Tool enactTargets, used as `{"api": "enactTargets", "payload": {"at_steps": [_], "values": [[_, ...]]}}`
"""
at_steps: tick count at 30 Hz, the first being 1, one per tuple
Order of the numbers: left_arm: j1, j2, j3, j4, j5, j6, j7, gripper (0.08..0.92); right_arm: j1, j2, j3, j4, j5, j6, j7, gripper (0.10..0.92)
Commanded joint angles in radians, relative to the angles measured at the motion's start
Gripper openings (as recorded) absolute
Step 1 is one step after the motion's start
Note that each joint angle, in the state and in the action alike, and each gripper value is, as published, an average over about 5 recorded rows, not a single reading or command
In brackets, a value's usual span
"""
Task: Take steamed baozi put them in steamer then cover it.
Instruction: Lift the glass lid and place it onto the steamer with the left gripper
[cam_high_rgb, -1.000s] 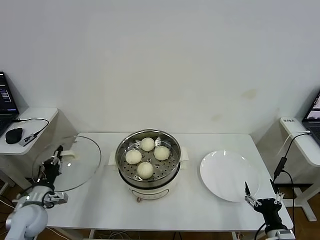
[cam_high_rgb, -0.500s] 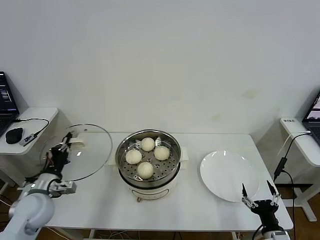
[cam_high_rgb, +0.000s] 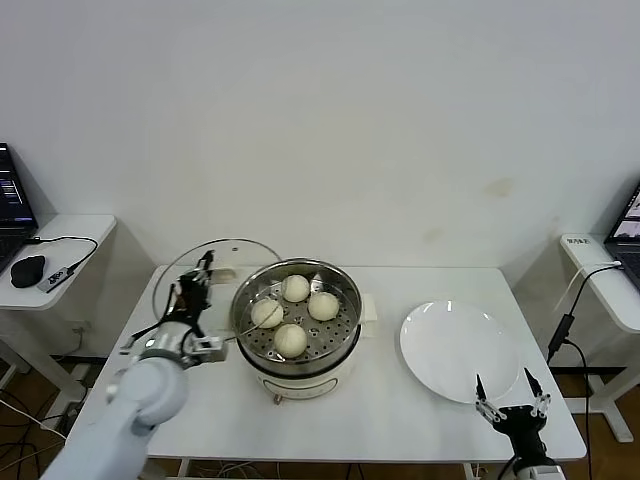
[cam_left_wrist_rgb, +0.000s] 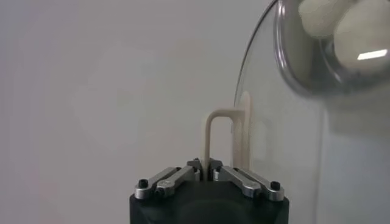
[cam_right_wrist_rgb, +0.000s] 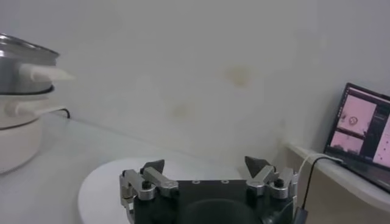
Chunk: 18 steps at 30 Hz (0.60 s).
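Four buns in the open steamer, lid held at its left edge.

We read no writing anywhere. At frame centre the steamer (cam_high_rgb: 296, 325) holds four steamed baozi (cam_high_rgb: 290, 339) on its perforated tray. Our left pincer (cam_high_rgb: 193, 295) is pinching the cover (cam_high_rgb: 215, 262) by its cream bar handle (cam_left_wrist_rgb: 214, 137), the glass tilted just left of the pot. Lower right, our right pincer (cam_high_rgb: 511, 403) stands spread, near the bare white plate (cam_high_rgb: 458, 351) on the surface (cam_high_rgb: 400, 420).
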Motion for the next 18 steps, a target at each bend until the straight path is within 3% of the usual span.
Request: {"api": "enactTargets", "payload": {"at_steps": [1,18], "values": [[-0.135,-0.234,0.154,0.022,0.24,0.065,0.113,0.146,0.008,0.007,-0.012,-0.018,-0.014,0.002,0.001,0.823],[-0.068,-0.318,0.177,0.061,0.316,0.054,0.135,0.146,0.004,0.017,-0.022,-0.017,-0.03,0.007,0.002,0.823]]}}
